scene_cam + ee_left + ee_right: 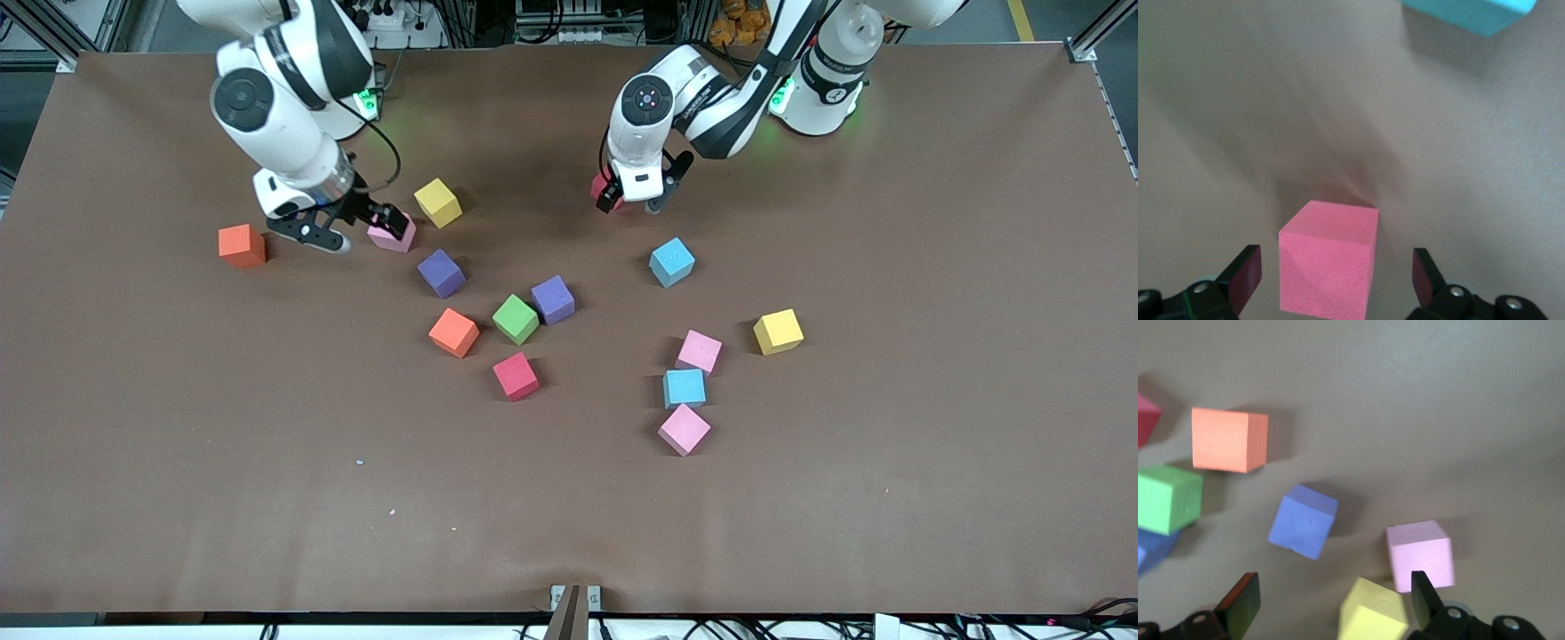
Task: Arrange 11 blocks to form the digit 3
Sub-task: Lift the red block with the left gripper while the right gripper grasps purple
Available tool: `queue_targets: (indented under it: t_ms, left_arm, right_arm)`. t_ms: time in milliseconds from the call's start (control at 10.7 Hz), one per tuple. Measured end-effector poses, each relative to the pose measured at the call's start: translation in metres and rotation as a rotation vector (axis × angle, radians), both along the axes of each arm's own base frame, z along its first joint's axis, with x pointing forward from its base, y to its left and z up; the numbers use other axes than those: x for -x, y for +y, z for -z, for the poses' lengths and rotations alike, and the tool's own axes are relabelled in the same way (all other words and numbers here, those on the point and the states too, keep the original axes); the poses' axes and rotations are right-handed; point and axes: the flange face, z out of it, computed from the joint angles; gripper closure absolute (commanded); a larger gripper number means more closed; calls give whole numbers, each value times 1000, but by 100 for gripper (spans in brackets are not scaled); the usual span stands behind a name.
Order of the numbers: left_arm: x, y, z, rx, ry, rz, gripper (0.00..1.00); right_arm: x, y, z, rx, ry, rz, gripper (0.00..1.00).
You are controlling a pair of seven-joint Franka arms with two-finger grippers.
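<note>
My left gripper is open and straddles a crimson block on the table. In the left wrist view that block sits between the fingers, with a gap on each side. A light blue block lies nearer the front camera. My right gripper is open and holds nothing, high above a pink block and a yellow block. The right wrist view shows the yellow block and the pink block by one finger.
An orange block lies toward the right arm's end. Mid-table are two purple blocks, a green, an orange and a crimson. Pink, light blue, pink and yellow blocks lie nearer the left arm's end.
</note>
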Motion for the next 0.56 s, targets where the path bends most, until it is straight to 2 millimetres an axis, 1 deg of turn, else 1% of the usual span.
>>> queue_targets:
  t_ms: [187,375,468,562]
  left_arm:
    - [11,-5,9,-6,8,10,0]
    - [17,-7,21,-17,23,19,0]
    - [22,-8,27,-19,29,26,0]
    - [24,-9,31,-18,31,29,42]
  right_arm:
    - [-5,11,27,3,-3,142,0]
    - [-5,31,56,3,-8,308,0]
    - [-2,42,69,2,-9,368,0]
    - [0,50,79,1,-12,405,0]
